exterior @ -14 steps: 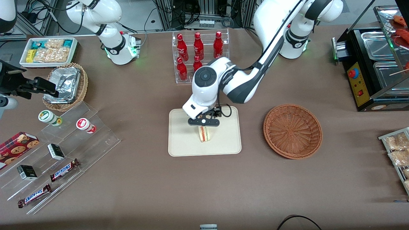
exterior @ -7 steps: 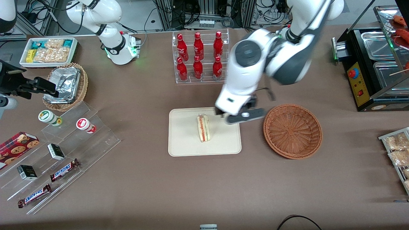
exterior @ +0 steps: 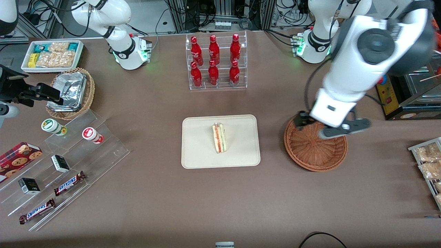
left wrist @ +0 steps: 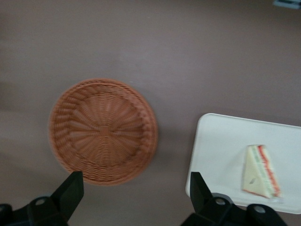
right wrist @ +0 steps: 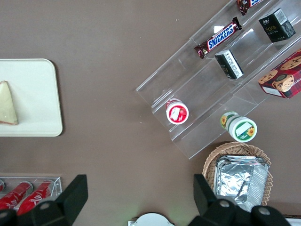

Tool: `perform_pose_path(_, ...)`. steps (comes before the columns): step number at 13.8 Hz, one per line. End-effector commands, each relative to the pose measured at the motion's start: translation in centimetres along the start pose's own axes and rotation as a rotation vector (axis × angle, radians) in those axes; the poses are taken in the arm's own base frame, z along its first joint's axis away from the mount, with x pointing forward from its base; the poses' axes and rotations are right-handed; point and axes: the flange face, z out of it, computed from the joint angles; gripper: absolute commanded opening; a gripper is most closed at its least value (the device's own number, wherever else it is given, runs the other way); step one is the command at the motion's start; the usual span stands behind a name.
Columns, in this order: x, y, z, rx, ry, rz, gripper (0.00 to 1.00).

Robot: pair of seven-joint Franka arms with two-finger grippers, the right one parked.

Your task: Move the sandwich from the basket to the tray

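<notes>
The sandwich [exterior: 219, 138] stands on edge near the middle of the cream tray [exterior: 200, 153], its red and green filling facing up. Nothing touches it. The reddish-brown basket [exterior: 311, 155] sits beside the tray, toward the working arm's end of the table, and holds nothing. My left gripper [exterior: 344, 128] hangs high above the basket's rim. In the left wrist view the gripper [left wrist: 135, 197] is open and holds nothing, with the basket [left wrist: 102, 132], the tray [left wrist: 221, 150] and the sandwich [left wrist: 261, 172] well below it. The right wrist view catches the tray [right wrist: 33, 94] and the sandwich [right wrist: 7, 106].
A clear rack of red bottles [exterior: 216, 62] stands farther from the front camera than the tray. A black food warmer [exterior: 403, 79] sits at the working arm's end. Toward the parked arm's end are a clear stepped shelf [exterior: 69, 165] of snacks, a tan wicker basket [exterior: 88, 96] and a white bin [exterior: 51, 55].
The gripper let go of the sandwich on the tray, rose, and swung sideways from the tray to above the basket. The sandwich stayed standing on the tray.
</notes>
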Motion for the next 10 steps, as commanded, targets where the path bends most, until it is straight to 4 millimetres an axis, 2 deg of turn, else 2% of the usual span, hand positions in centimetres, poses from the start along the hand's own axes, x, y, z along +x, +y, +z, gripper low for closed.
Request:
perform_pose_path(1,-0.5,-5.8,-0.4,0.013,-0.025,0.089,1.0)
perform_pose_path(3,-0.3,-9.3,-0.5,0.017,-0.026,0.125,1.0)
perform_pose_path(7,-0.5,-13.2,-3.1,0.005,-0.01,0.177,1.0)
perform_pose_path(9,-0.4,-14.0,-3.5,0.006,-0.006,0.21,1.0)
perform_pose_path(10,-0.4,-15.1,-3.7,0.006,-0.011,0.231,1.0)
